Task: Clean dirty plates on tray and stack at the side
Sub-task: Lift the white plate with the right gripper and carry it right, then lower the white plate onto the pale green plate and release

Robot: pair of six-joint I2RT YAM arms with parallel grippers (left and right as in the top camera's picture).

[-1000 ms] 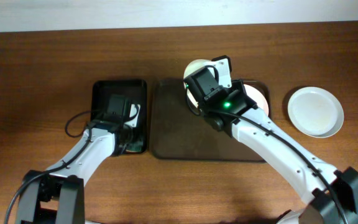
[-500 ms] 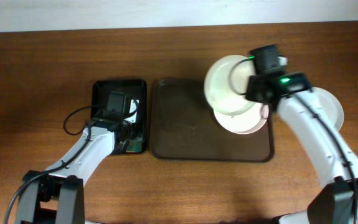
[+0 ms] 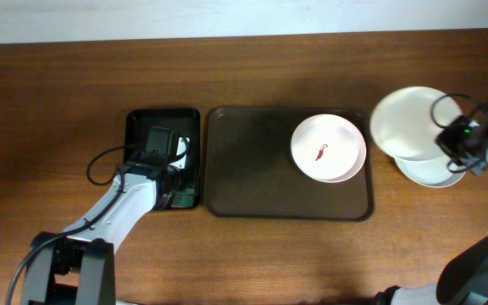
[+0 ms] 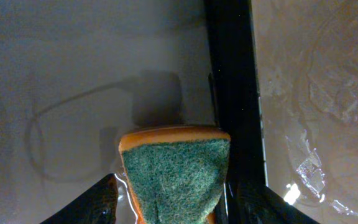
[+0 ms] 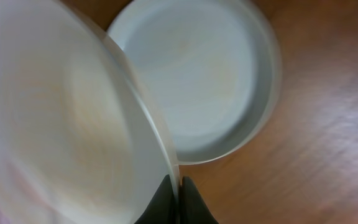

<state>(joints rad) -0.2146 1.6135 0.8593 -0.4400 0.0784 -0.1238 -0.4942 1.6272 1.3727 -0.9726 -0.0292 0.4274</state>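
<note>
Rightward travel of the right arm is the main change: it has carried its plate from above the right part of the tray out past the tray's right edge, while the left arm has stayed over the black tray.

The right gripper (image 3: 443,134) is clenched on the rim of a pale, round, shallow plate (image 3: 407,121), its two dark fingertips pinched together on the edge in the right wrist view. That held plate hangs tilted, partly over a second pale round plate (image 3: 435,174), which lies flat on the brown wooden table (image 3: 58,85) to the right of the tray. Whether the two plates touch cannot be told.

A large dark-brown rectangular tray with rounded corners (image 3: 252,169) sits at the middle of the table. A white round plate with a small dark-red smear at its centre (image 3: 329,148) rests in the tray's right part, toward the far side, and is now uncovered.

A smaller black rectangular tray (image 3: 163,114) lies just left of the brown one. The left gripper (image 4: 173,193) is down inside it, released. In the left wrist view its jaws stand a little wider than a sponge with an orange body and a green scouring face (image 4: 176,168), and a narrow sliver shows on each side of it. The sponge stands between the fingers on the wet floor of the black tray.
</note>
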